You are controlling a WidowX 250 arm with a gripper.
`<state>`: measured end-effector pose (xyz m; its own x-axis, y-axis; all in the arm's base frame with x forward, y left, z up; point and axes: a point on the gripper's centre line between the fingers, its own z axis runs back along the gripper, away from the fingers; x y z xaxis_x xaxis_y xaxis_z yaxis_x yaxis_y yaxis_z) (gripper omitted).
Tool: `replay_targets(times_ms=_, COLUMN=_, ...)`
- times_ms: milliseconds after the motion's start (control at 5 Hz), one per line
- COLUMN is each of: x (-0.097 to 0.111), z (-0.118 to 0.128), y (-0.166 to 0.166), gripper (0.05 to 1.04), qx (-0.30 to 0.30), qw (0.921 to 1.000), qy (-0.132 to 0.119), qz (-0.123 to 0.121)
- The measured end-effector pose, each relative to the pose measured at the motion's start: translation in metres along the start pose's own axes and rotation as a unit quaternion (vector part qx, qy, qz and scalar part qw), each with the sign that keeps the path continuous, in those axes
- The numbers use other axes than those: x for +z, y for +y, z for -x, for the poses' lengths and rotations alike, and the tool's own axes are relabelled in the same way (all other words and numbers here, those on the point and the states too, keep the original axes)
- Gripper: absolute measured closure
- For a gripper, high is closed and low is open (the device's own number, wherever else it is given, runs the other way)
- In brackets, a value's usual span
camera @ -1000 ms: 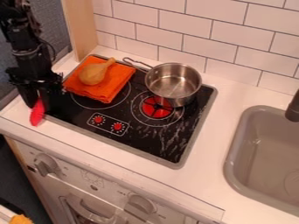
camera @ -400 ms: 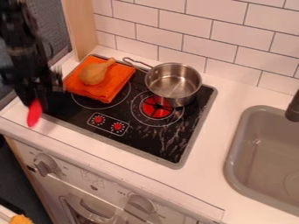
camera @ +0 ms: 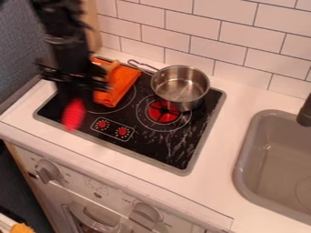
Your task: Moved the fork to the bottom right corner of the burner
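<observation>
The black gripper [camera: 76, 102] hangs over the left part of the black stove top [camera: 167, 152], blurred. It is shut on a red object [camera: 73, 114], which I take for the fork; its rounded red end points down, left of the two red knobs. The part of it between the fingers is hidden. Whether it touches the stove surface I cannot tell. The ring-marked burner [camera: 163, 126] with a red centre lies to the right, partly under the metal pot.
A steel pot [camera: 180, 86] stands at the back of the stove, its handle toward the upper left. Behind the gripper lies an orange cloth [camera: 124, 85] with a tan drumstick-shaped item [camera: 111, 66], partly covered by the arm. A grey sink [camera: 244, 150] is at the right.
The gripper has moved right with the red object, from the stove's left edge to over its left part. It now covers part of the cloth and tan item. The pot has not moved.
</observation>
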<state>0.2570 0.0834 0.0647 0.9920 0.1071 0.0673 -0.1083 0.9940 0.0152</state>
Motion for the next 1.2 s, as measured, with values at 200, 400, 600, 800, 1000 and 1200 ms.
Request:
replay_targets(times_ms=200, x=-0.028, z=0.003, y=-0.05, gripper=0.705, qx=-0.106, qw=0.9933, qy=0.039, qz=0.026)
replay_targets(times_ms=400, x=-0.043, z=0.008, y=-0.099, gripper=0.705, qx=-0.159, qw=0.9855, qy=0.051, qz=0.032)
replay_targets(times_ms=600, x=-0.05, z=0.014, y=-0.134, gripper=0.705, qx=-0.17, qw=0.9834, qy=0.052, qz=0.036)
replay_targets(times_ms=800, x=-0.049, z=0.014, y=-0.138, gripper=0.705, qx=-0.151, qw=0.9865, qy=0.052, qz=0.036)
replay_targets(times_ms=1000, x=-0.049, z=0.014, y=-0.137, gripper=0.618, qx=-0.137, qw=0.9885, qy=0.054, qz=0.033)
replay_targets(times_ms=1200, x=-0.049, z=0.013, y=-0.134, gripper=0.323, qx=-0.128, qw=0.9902, qy=0.053, qz=0.023)
